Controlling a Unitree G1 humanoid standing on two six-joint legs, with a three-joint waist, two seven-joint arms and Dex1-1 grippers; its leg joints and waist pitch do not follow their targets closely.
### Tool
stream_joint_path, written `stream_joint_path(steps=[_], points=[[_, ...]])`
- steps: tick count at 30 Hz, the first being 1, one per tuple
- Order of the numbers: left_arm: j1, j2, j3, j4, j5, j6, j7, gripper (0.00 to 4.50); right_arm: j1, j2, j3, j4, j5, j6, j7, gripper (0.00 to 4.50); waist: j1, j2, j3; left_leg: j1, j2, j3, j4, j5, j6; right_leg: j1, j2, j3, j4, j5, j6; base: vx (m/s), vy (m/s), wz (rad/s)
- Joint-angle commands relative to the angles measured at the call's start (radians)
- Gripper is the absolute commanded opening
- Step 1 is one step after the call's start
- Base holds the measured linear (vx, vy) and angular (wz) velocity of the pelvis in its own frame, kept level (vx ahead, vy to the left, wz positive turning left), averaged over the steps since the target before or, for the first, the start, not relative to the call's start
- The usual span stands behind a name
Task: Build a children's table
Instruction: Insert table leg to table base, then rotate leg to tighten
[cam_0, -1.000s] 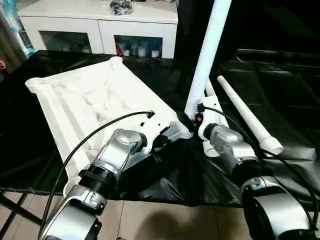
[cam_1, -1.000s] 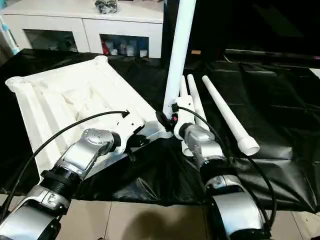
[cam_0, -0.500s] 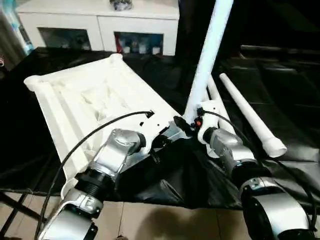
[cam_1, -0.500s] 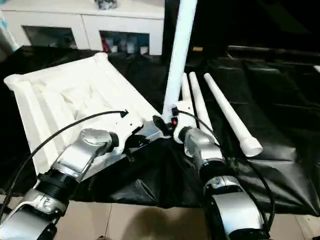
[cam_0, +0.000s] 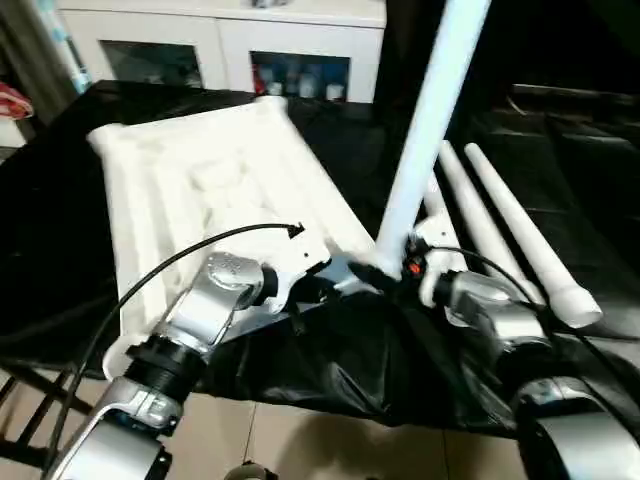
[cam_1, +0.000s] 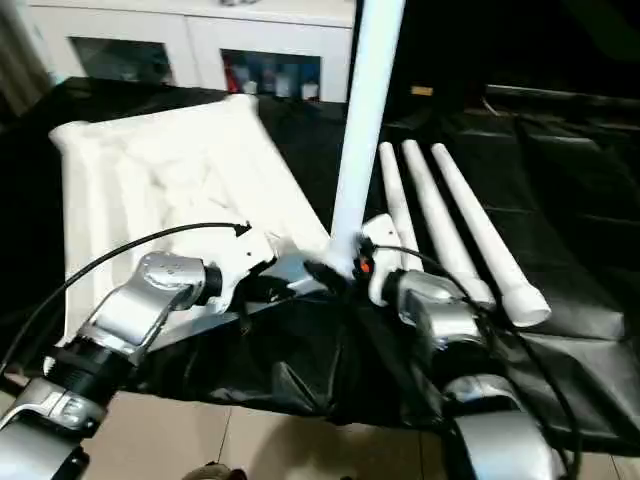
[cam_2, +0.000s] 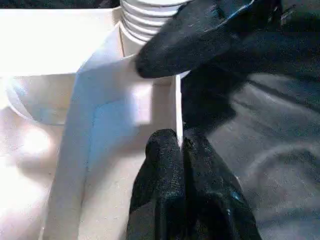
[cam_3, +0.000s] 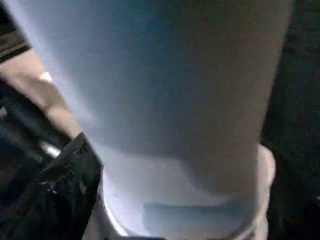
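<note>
The white tabletop (cam_0: 200, 180) lies ribbed side up on the black-covered table. One white leg (cam_0: 430, 120) stands upright in its near right corner socket. My left gripper (cam_2: 181, 142) is shut on the thin rim of the tabletop's near edge, close to that socket. My right gripper (cam_0: 385, 270) sits at the base of the upright leg with its jaws open around it. One of its black fingers (cam_3: 65, 190) stands just beside the leg. Three more legs (cam_1: 445, 215) lie side by side to the right.
A white cabinet (cam_0: 230, 40) with glass-fronted doors stands behind the table. The black cloth (cam_0: 560, 150) covers the table and hangs in folds over its near edge (cam_0: 350, 370). Tiled floor (cam_1: 280, 440) shows below that edge.
The camera has tilted and shifted the whole picture. My right gripper's jaws have spread apart at the base of the upright leg. The left gripper keeps its hold on the rim.
</note>
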Motion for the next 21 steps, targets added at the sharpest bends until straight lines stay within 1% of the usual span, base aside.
stream_joint_path(steps=[1, 2, 3, 4, 6, 8, 11, 12, 14, 16, 17, 21], points=[[-0.019, -0.017, -0.029, -0.059, -0.05, -0.051, -0.07, 0.0, 0.028, 0.004, 0.062, 0.0, -0.042, 0.008, 0.053, 4.29, 0.0, 0.006, -0.066, 0.018, 0.086, -0.032, -0.057, -0.105, 0.099, 0.057, -0.112, 0.066, -0.051, -0.073, -0.236, 0.0, 0.0, 0.0], [-0.021, -0.013, -0.032, -0.058, -0.05, -0.055, -0.078, 0.0, 0.031, 0.0, 0.064, -0.006, -0.042, 0.004, 0.061, 4.29, -0.001, 0.007, -0.066, 0.017, 0.087, -0.033, -0.059, -0.119, 0.084, 0.057, -0.112, 0.066, -0.051, -0.098, -0.233, 0.0, 0.0, 0.0], [-0.023, -0.007, -0.035, -0.056, -0.05, -0.061, -0.089, 0.0, 0.034, -0.005, 0.067, -0.014, -0.042, -0.001, 0.069, 4.29, -0.001, 0.008, -0.065, 0.019, 0.087, -0.033, -0.059, -0.128, 0.077, 0.055, -0.112, 0.067, -0.053, -0.111, -0.23, 0.0, 0.0, 0.0], [-0.026, -0.001, -0.038, -0.05, -0.048, -0.067, -0.099, 0.0, 0.038, -0.012, 0.071, -0.024, -0.043, -0.008, 0.077, 4.29, -0.001, 0.005, -0.063, 0.018, 0.085, -0.034, -0.059, -0.142, 0.063, 0.057, -0.113, 0.067, -0.057, -0.146, -0.22, 0.0, 0.0, 0.0], [-0.031, 0.005, -0.04, -0.041, -0.046, -0.076, -0.109, 0.0, 0.042, -0.019, 0.074, -0.036, -0.044, -0.014, 0.085, 4.29, -0.002, 0.005, -0.063, 0.019, 0.085, -0.034, -0.059, -0.148, 0.056, 0.054, -0.113, 0.068, -0.057, -0.16, -0.217, 0.0, 0.0, 0.0], [-0.037, 0.012, -0.042, -0.026, -0.04, -0.088, -0.12, 0.0, 0.049, -0.028, 0.077, -0.054, -0.047, -0.022, 0.095, 4.29, -0.001, 0.004, -0.063, 0.019, 0.083, -0.033, -0.058, -0.153, 0.054, 0.055, -0.113, 0.069, -0.059, -0.176, -0.209, 0.0, 0.0, 0.0], [-0.047, 0.027, -0.045, -0.002, -0.034, -0.11, -0.147, 0.0, 0.068, -0.049, 0.081, -0.101, -0.043, -0.022, 0.129, 4.29, 0.001, 0.003, -0.065, 0.017, 0.082, -0.033, -0.056, -0.139, 0.057, 0.055, -0.111, 0.068, -0.056, -0.167, -0.203, 0.0, 0.0, 0.0], [-0.047, 0.027, -0.045, -0.002, -0.034, -0.11, -0.147, 0.0, 0.068, -0.049, 0.081, -0.101, -0.043, -0.022, 0.129, 4.29, 0.003, 0.004, -0.066, 0.018, 0.082, -0.034, -0.055, -0.134, 0.06, 0.055, -0.111, 0.068, -0.055, -0.159, -0.202, 0.0, 0.0, 0.0], [-0.054, 0.04, -0.048, 0.015, -0.034, -0.122, -0.169, 0.0, 0.087, -0.068, 0.083, -0.144, -0.042, -0.024, 0.153, 4.29, 0.006, 0.007, -0.066, 0.018, 0.082, -0.034, -0.054, -0.126, 0.064, 0.055, -0.11, 0.067, -0.054, -0.142, -0.202, 0.0, 0.0, 0.0], [-0.055, 0.044, -0.049, 0.019, -0.034, -0.126, -0.173, 0.0, 0.091, -0.072, 0.084, -0.153, -0.042, -0.027, 0.155, 4.29, 0.007, 0.006, -0.068, 0.018, 0.083, -0.034, -0.053, -0.119, 0.068, 0.054, -0.109, 0.067, -0.05, -0.118, -0.208, 0.0, 0.0, 0.0], [-0.056, 0.047, -0.05, 0.022, -0.034, -0.127, -0.178, 0.0, 0.096, -0.079, 0.083, -0.164, -0.043, -0.035, 0.155, 4.29, 0.007, 0.007, -0.068, 0.017, 0.083, -0.034, -0.053, -0.121, 0.068, 0.055, -0.11, 0.066, -0.05, -0.117, -0.212, 0.0, 0.0, 0.0], [-0.055, 0.052, -0.052, 0.026, -0.033, -0.129, -0.186, 0.0, 0.104, -0.09, 0.082, -0.184, -0.038, -0.045, 0.158, 4.29, 0.007, 0.006, -0.068, 0.017, 0.082, -0.034, -0.052, -0.127, 0.063, 0.057, -0.112, 0.067, -0.051, -0.131, -0.213, 0.0, 0.0, 0.0]])
